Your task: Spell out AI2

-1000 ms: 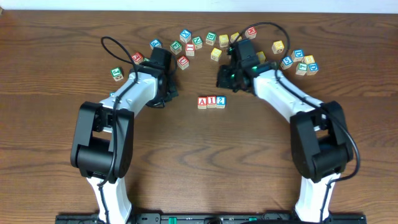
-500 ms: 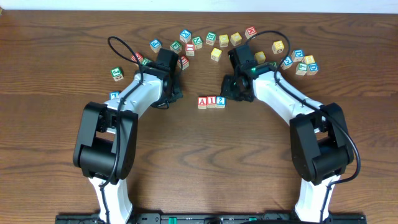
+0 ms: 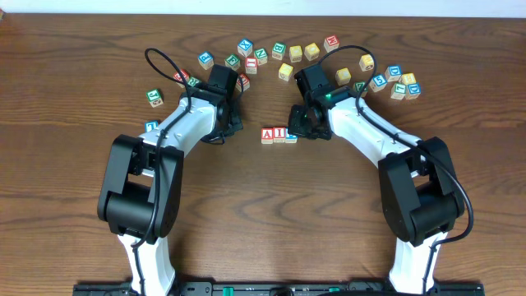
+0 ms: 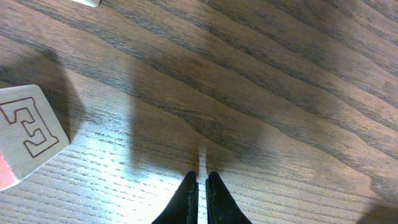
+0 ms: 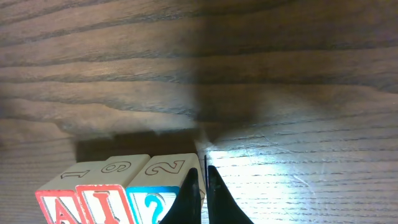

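Three letter blocks stand in a row at the table's middle: a red A block [image 3: 268, 135], a red I block [image 3: 280, 135] and a blue 2 block [image 3: 291, 137]. The right wrist view shows the same row low at the left: A block [image 5: 59, 204], I block [image 5: 102, 194], 2 block [image 5: 155, 186]. My right gripper [image 3: 296, 130] is shut and empty, its tips [image 5: 200, 175] against the right edge of the 2 block. My left gripper [image 3: 233, 127] is shut and empty, left of the row, its tips [image 4: 200, 178] over bare wood.
Several loose letter blocks lie in an arc at the back, from a green one [image 3: 154, 97] at the left past yellow ones [image 3: 296, 53] to a cluster [image 3: 403, 85] at the right. A block with an outlined letter [image 4: 28, 134] sits left of my left gripper.
My right gripper has come down and toward the table's front from the back blocks to the right side of the 2 block. My left arm has shifted slightly right.
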